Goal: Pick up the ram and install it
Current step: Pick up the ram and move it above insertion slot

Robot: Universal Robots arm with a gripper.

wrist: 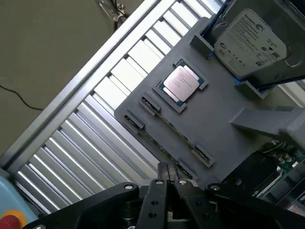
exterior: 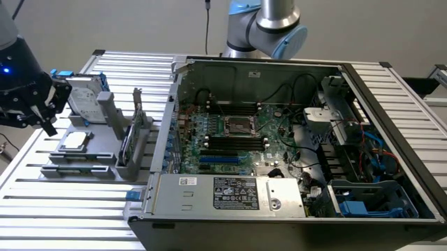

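- The gripper [exterior: 46, 125] [wrist: 170, 175] hangs above the grey holder [exterior: 70, 171] [wrist: 214, 109], over the holder's side farthest from the open computer case [exterior: 390, 138].
- Jaws: pressed together, pinching nothing.
- In the wrist view the jaw tips stand over the slotted edge of the holder.
- The ram [wrist: 159, 141] shows as a thin green strip set edge-on in the holder's outer slot, between the slot's end clips. It is not in the jaws.
- The square silver processor chip [exterior: 75, 140] [wrist: 181, 82] lies flat in its recess near the middle of the holder.
- The hard drive [exterior: 85, 99] [wrist: 250, 40] leans in the holder's end bracket, beyond the chip.
- A larger card with a metal bracket [exterior: 129, 138] stands upright at the holder's case-facing side.
- The holder rests on the slatted metal surface [exterior: 56, 209] [wrist: 119, 76], just beside the case.
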